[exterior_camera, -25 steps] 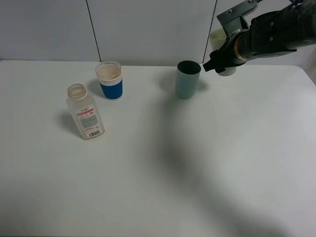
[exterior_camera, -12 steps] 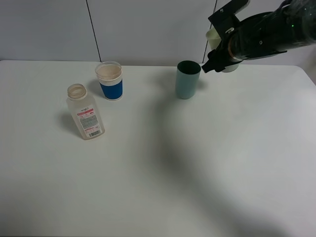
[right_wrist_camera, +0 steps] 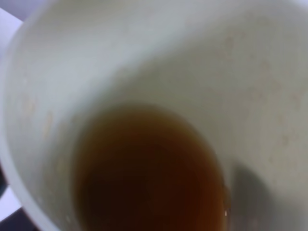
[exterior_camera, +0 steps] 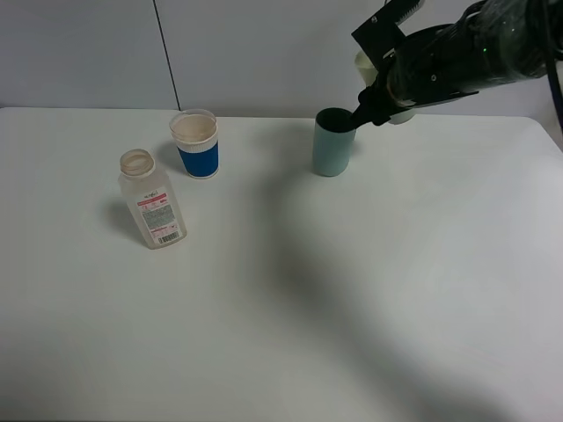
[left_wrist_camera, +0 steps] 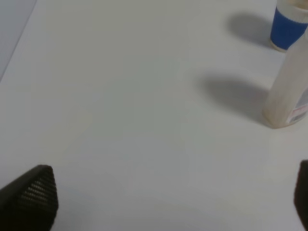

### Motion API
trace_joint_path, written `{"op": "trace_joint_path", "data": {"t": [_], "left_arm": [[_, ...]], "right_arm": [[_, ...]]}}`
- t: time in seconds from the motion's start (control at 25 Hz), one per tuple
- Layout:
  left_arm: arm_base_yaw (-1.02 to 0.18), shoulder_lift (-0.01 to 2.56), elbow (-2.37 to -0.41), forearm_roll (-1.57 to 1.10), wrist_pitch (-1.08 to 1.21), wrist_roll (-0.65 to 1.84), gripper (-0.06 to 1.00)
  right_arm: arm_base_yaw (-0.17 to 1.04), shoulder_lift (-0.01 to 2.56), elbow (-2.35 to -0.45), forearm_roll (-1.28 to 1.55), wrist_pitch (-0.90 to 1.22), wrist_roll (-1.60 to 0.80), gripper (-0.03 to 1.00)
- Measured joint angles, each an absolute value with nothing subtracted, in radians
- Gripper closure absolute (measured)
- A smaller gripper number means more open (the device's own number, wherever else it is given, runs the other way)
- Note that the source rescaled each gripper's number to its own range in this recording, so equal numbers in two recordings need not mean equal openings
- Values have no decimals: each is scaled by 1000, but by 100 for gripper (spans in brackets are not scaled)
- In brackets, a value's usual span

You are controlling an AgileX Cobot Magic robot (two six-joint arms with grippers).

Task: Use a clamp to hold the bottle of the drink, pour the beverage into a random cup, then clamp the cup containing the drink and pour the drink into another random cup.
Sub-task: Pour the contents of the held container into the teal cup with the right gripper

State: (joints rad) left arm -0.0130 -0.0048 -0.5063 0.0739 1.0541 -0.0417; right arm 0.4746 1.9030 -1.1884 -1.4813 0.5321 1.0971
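Drink sits in yellow-green cup, gripped tight by right gripper, just above and beside teal cup rim. Next: tip toward teal cup. Well apart: left gripper, jaws wide, empty.

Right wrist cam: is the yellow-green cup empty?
No, brown liquid pools in the bottom of the yellow-green cup.
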Motion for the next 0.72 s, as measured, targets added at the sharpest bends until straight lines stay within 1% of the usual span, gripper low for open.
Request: {"op": "trace_joint_path", "data": {"t": [0.32, 0.72], "left_arm": [[-13, -5, -506, 74, 1054, -42, -6], [-13, -5, -506, 74, 1054, -42, -6]], "right_arm": [[483, 1913, -1190, -1494, 572, 1006, 97], [502, 1913, -1190, -1559, 598, 953, 97]]}}
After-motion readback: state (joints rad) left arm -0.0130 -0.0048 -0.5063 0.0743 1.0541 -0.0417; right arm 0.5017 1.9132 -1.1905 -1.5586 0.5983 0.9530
